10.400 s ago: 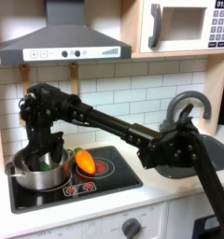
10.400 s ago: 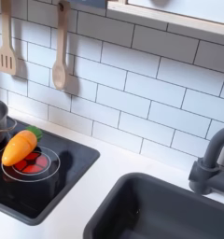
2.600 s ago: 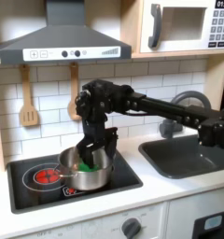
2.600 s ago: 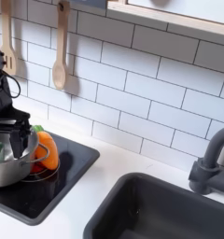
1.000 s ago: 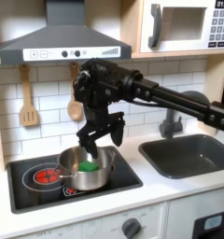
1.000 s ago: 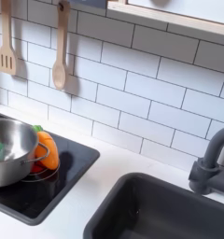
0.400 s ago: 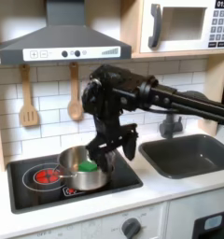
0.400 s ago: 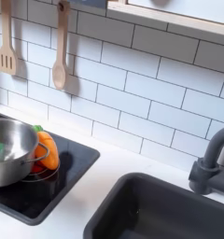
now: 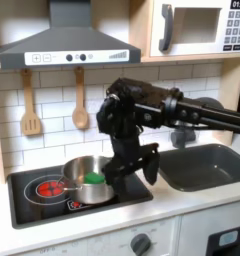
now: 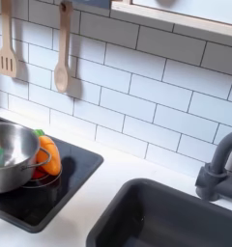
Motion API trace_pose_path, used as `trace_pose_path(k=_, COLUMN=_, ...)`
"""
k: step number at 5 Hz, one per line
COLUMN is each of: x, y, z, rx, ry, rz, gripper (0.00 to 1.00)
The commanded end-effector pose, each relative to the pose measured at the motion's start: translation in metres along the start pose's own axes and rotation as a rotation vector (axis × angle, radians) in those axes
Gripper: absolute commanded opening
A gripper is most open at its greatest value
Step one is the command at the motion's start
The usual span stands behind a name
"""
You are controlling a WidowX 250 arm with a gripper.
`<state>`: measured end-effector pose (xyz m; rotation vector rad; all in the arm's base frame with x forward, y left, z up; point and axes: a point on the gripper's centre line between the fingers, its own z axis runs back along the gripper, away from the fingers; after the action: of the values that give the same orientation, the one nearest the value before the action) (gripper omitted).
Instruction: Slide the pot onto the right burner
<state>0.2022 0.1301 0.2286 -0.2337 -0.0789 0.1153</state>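
The pot (image 9: 84, 177) is round, shiny silver metal and sits on the right side of the black stovetop (image 9: 52, 203), with something green (image 9: 94, 178) inside it. In the second exterior view the pot (image 10: 10, 159) is at the left edge, and an orange carrot toy (image 10: 48, 154) lies against its right wall. My gripper (image 9: 137, 168) hangs open just right of the pot in the first exterior view. Its fingers are spread and hold nothing, and the near finger is close to the pot's rim.
A red left burner (image 9: 50, 187) glows beside the pot. A dark sink (image 9: 207, 165) with a faucet (image 9: 182, 130) lies to the first exterior view's right, also as sink (image 10: 166, 217) and faucet (image 10: 219, 169). Wooden utensils (image 9: 79, 100) hang on the tiled wall.
My gripper has come up out of the pot and swung to the first exterior view's right, open. The pot has moved from the left to the right side of the stove.
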Motion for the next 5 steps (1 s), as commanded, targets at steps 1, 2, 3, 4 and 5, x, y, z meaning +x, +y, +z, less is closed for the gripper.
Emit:
trace_pose_path(k=1, x=-0.021, y=-0.001, z=-0.004, rx=-0.003, ry=0.017, rz=-0.026, gripper=1.0)
trace_pose_path(k=2, x=-0.028, y=-0.003, z=-0.002, rx=0.002, ry=0.014, rz=-0.034, gripper=1.0)
trace_pose_path(k=3, x=-0.031, y=-0.002, z=-0.003, rx=0.003, ry=0.018, rz=-0.038, gripper=1.0)
trace_pose_path(k=4, x=-0.034, y=-0.002, z=-0.003, rx=0.002, ry=0.017, rz=-0.046, gripper=1.0)
trace_pose_path(k=5, x=-0.033, y=-0.002, z=-0.003, rx=0.004, ry=0.015, rz=-0.046, gripper=1.0)
